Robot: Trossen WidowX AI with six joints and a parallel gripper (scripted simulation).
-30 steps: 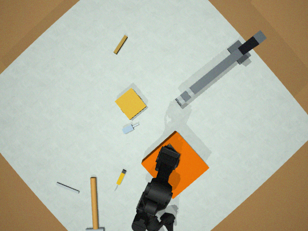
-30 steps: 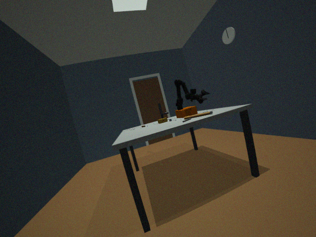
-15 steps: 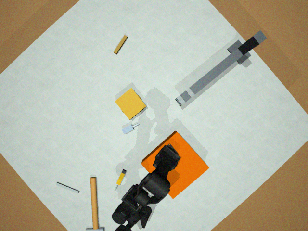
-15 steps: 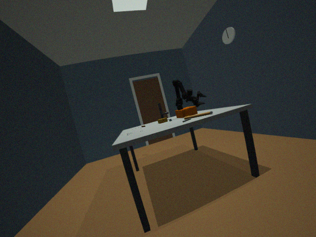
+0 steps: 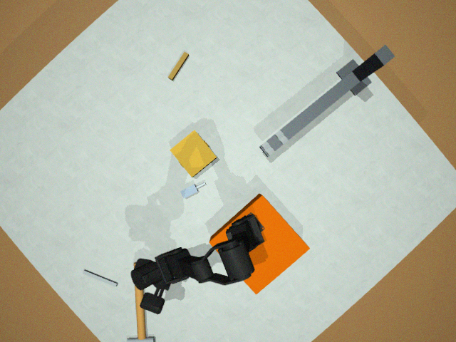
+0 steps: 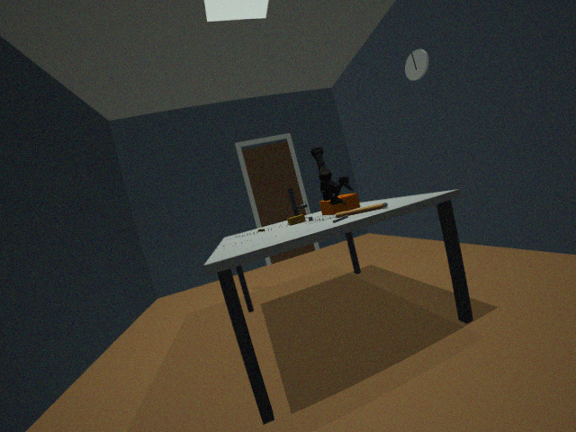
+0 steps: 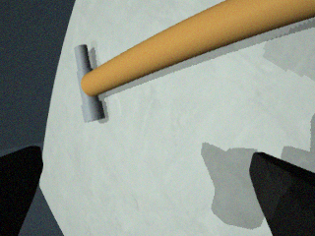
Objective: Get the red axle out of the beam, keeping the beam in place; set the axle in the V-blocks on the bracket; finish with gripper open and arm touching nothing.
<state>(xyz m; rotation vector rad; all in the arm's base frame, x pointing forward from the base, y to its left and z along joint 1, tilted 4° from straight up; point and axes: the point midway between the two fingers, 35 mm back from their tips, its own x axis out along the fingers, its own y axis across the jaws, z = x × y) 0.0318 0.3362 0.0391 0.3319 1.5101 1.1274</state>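
Preparing to get the axle, by judgement, with pincer [image 6: 341, 201] [image 7: 148, 161] released and empty near the hammer [image 5: 140, 313] [image 6: 363, 210] [image 7: 197, 49], lower left in the top view. Cannot make out the red axle anywhere; next, swing clear, find axle, align before gripping.

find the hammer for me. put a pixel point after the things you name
In the top view the hammer [image 5: 140, 316] [image 6: 360, 211] [image 7: 197, 44] lies at the lower left, right of the thin dark rod [image 5: 100, 278], its handle partly under the arm.
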